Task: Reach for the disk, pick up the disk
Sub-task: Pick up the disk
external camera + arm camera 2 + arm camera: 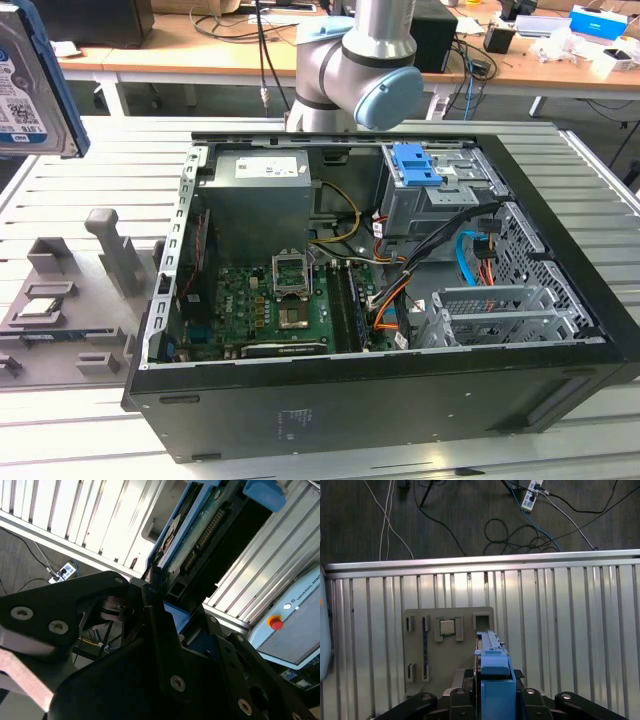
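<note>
The disk [30, 80], a silver drive with a white-and-blue label and a blue side bracket, hangs high at the exterior view's left edge, well above the table. In the first wrist view I see it edge-on, its blue bracket [494, 672] standing upright between the black fingers of my gripper [493, 696]. In the second wrist view the disk's [200, 535] circuit-board side runs away from my gripper [162, 612], whose black fingers clamp its near end. The gripper is shut on the disk.
Below the disk lies a grey slotted holder [447, 645] with a small square chip [446, 627]; the same holder [70, 300] sits on the slatted aluminium table. An open computer case [380, 290] with a blue latch [415, 165] is at the exterior view's right. Cables lie on the floor.
</note>
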Action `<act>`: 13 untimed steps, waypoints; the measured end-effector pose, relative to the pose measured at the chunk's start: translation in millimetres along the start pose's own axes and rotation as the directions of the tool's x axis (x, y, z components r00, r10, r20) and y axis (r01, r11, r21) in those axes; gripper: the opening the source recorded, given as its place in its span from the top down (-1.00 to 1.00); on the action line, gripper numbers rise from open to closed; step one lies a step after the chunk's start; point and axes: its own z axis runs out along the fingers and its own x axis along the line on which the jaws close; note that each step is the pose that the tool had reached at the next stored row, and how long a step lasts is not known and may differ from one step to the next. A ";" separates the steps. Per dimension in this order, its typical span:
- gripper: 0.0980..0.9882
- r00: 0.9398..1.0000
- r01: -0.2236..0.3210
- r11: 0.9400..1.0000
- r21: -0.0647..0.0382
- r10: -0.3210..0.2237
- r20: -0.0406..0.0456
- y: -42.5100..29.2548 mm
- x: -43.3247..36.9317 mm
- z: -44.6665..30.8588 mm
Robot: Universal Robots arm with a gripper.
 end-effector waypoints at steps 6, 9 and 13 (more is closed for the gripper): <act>0.39 1.000 0.000 1.000 0.000 0.000 0.000 0.1 -0.1 -12.8; 0.39 1.000 0.000 1.000 0.000 0.000 -0.001 0.1 -0.1 -12.9; 0.39 1.000 0.000 1.000 0.000 0.000 -0.001 -0.2 -0.2 -13.0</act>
